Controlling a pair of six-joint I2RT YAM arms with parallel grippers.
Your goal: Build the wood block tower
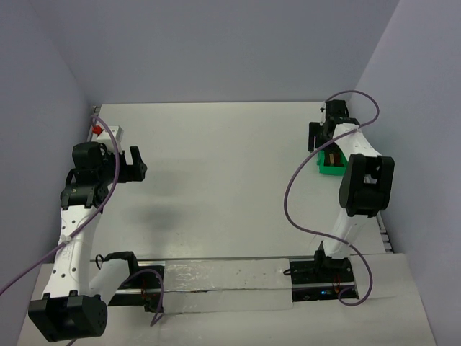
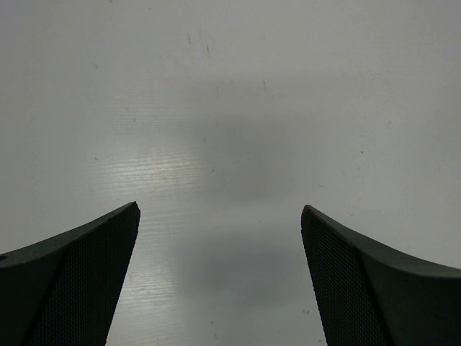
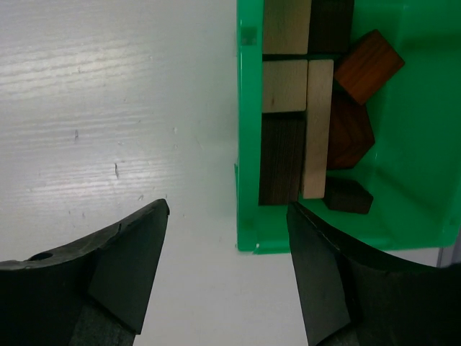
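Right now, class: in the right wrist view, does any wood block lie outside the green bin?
No, every wood block seen there lies inside the green bin.

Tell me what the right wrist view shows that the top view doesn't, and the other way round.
Only the right wrist view separates the wood blocks in the green bin: light tan, dark brown and reddish-brown pieces. Only the top view shows the left hand, open over the table, and a white box with a red part at the far left corner. Both show the bin and the right hand at its edge.
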